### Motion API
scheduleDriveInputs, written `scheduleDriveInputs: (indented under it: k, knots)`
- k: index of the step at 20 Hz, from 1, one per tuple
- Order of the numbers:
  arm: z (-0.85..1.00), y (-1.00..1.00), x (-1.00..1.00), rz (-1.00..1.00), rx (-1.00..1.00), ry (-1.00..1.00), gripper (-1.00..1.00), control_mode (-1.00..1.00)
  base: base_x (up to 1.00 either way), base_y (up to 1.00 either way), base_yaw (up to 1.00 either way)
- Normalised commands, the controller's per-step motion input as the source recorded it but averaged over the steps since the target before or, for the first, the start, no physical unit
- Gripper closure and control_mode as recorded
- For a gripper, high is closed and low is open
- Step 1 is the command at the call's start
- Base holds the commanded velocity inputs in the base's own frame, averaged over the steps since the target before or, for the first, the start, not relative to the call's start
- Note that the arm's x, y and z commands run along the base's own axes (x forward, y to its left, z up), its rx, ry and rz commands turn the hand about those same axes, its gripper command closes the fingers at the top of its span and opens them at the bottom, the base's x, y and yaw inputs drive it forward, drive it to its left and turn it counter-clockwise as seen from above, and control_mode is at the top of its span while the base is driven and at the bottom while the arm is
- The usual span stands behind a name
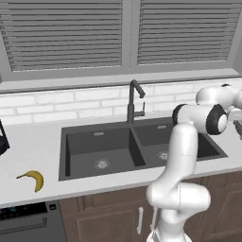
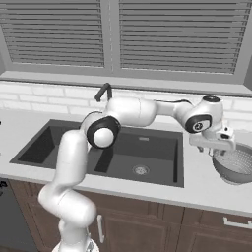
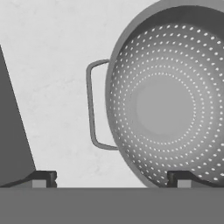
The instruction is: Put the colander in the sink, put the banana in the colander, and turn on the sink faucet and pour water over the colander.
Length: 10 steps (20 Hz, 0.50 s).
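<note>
Pale speckled counter (image 2: 206,189) runs across the front of this kitchen, with brown cabinets below and louvred shutters above a white tile splashback, and nearest us on the far left lies the banana (image 1: 33,178), on the counter well apart from everything else. Moving back, the sink (image 1: 97,150) sits empty, both dark basins bare, so step one is the one in hand: the colander (image 2: 235,166) is not yet in the basin, it stands upright on the counter just to the right of the sink. The arm reaches out long and level over the right basin, elbow raised, wrist bent so the hand points down at the colander's left side. The gripper (image 3: 112,177) hovers above the rim and wire handle, jaws spread wide, holding nothing. Next move, I reckon, calls for dropping so the fingers straddle the rim or that thin handle, then closing firmly; a thin curved edge could slip. Behind it all the sink faucet (image 1: 134,101) waits at the back, untouched
</note>
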Motion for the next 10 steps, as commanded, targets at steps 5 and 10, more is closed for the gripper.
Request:
scheduleDriveInputs:
  k: [5,10]
  knots:
    - [-0.18,-0.01,0.12,0.02,0.03,0.13,-1.0,-1.0,0.0,0.0,0.0]
    - [-0.44,0.0,0.12,0.09,0.0,0.0,-1.0,-1.0,0.0,0.0,0.0]
